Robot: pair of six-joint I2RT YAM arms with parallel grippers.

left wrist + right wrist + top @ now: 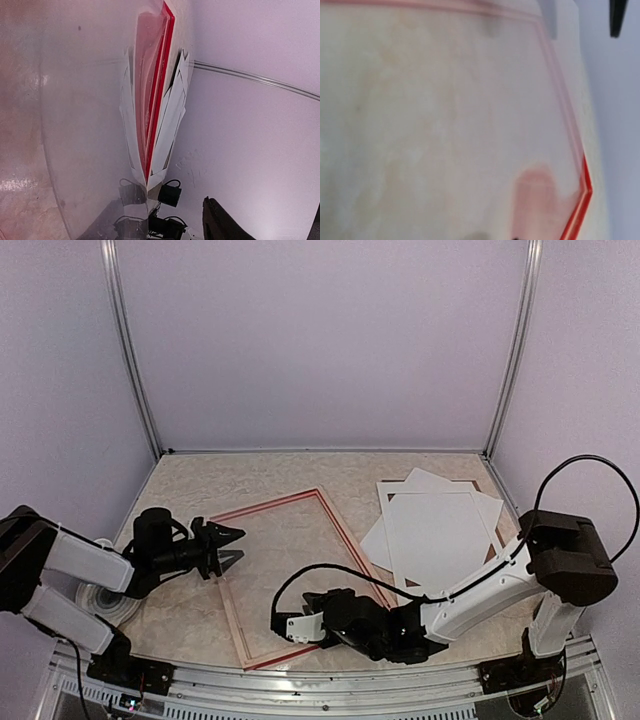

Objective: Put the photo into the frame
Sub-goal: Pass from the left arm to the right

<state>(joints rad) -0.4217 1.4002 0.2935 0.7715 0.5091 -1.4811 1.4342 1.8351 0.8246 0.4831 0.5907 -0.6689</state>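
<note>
**Overhead, left-wrist and right-wrist views, read from left to right.**

- **Left.** The left gripper (238,546) lies low and level over the beige marbled desk (190,480). It points rightward, and its two black fingers are spread apart. The fingertips reach over the left rail of the frame near its far-left corner. They do not touch the rail. In the left-wrist view one dark finger (220,225) shows at the lower edge.
- **Centre.** The large rectangular frame (265,505), with red edges, pale wood rails and a clear pane, lies on the desk turned slightly askew. The marbled surface is visible through the pane. The left-wrist view shows the frame (159,90) almost edge-on as a narrow red strip.
- **Centre, near side.** The right gripper (283,623) is stretched leftward to the frame's near rail, close to the near-left corner. It is slightly open. The right-wrist view shows the pane and a red corner of the frame (584,200), with one dark finger (617,17) at the top edge.
- **Right.** The photo (440,535), a rectangular paper sheet lying plain white side up, tops a loose pile of white sheets. It lies outside the frame, and the pile's left corner reaches the frame's right rail. A brown panel (490,550) shows in strips beneath the pile.
</note>
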